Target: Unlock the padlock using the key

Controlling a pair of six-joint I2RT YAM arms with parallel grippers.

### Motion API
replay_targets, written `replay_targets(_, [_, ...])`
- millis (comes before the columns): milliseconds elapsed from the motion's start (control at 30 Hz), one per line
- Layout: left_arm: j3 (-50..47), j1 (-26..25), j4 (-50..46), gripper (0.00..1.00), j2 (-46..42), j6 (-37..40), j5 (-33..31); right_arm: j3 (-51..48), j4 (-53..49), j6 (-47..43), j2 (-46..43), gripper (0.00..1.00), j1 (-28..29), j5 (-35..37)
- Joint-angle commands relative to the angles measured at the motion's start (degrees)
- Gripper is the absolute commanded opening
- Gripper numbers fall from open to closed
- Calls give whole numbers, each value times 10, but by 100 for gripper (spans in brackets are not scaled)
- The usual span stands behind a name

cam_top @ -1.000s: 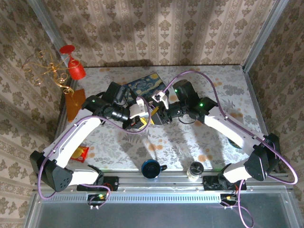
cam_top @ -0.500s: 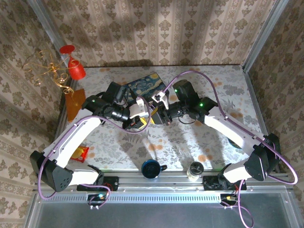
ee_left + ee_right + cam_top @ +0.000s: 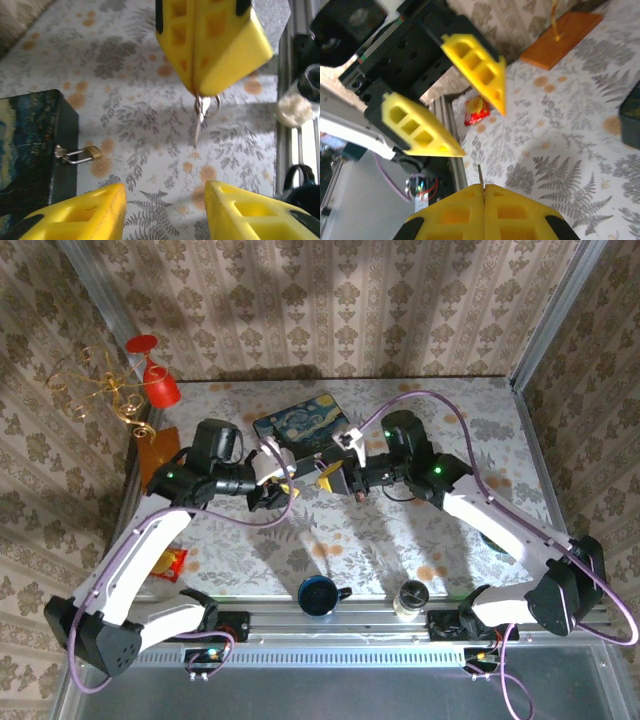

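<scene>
Yellow plastic fingers of the left tool [image 3: 165,186] now stand wide apart and empty. In the top view that tool has been drawn back only slightly toward 9 o'clock, where half a second ago it was held close against the right tool [image 3: 199,89]. The small silvery key on a ring [image 3: 198,122] is left clamped between the closed fingers of the right tool, its blade sticking out free beyond the tips. A hand-over is judged to have been completed, so insertion can be attempted next. From the left wrist, the tiny brassy padlock with a thin silvery shackle [image 3: 93,152] is seen low beside the dark blue painted tin [image 3: 30,140]. Its shackle is hooked through the small metal clasp [image 3: 60,151], at roughly 8 o'clock from the key and apart from it. Bare floral-patterned table [image 3: 150,60] is left open between key and padlock. Room is tighter at 6 o'clock in the top view, where a dark blue mug [image 3: 318,595] and a clear glass jar [image 3: 411,599] are set against the metal rail [image 3: 330,618] at the near edge. The tin's wall must be kept clear of on approach.
</scene>
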Motion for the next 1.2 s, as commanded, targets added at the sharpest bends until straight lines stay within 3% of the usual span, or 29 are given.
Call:
replay_targets(0, [-48, 12, 143, 53, -48, -79, 18, -31, 111, 88, -26, 0, -12, 36])
replay_targets(100, [-119, 22, 296, 58, -91, -171, 16, -48, 160, 131, -33, 0, -13, 37])
replay_targets(233, [-246, 42, 610, 58, -106, -381, 17, -75, 241, 186, -44, 0, -13, 45])
replay_targets(367, [-318, 62, 885, 53, -30, -616, 10, -86, 288, 216, -47, 0, -13, 50])
replay_targets(533, [-285, 77, 1133, 52, 111, -845, 95, -89, 307, 220, -47, 0, -13, 53])
replay_targets(633, [-247, 69, 1135, 55, 139, -865, 141, -90, 308, 216, -47, 0, -15, 60])
replay_targets(767, [-238, 69, 1127, 70, 125, -856, 160, -98, 308, 215, -50, 0, -24, 78])
replay_targets(933, [-233, 71, 1072, 72, 101, -856, 168, -113, 347, 241, -49, 0, -41, 74])
replay_targets(1033, [-215, 73, 943, 72, 70, -833, 163, -111, 353, 245, -47, 0, -42, 71])
replay_targets(1100, [-192, 72, 793, 71, 37, -774, 145, -110, 361, 251, -47, 0, -42, 69])
replay_targets(1167, [-179, 72, 706, 71, 8, -726, 131, -110, 367, 256, -47, 0, -42, 72])
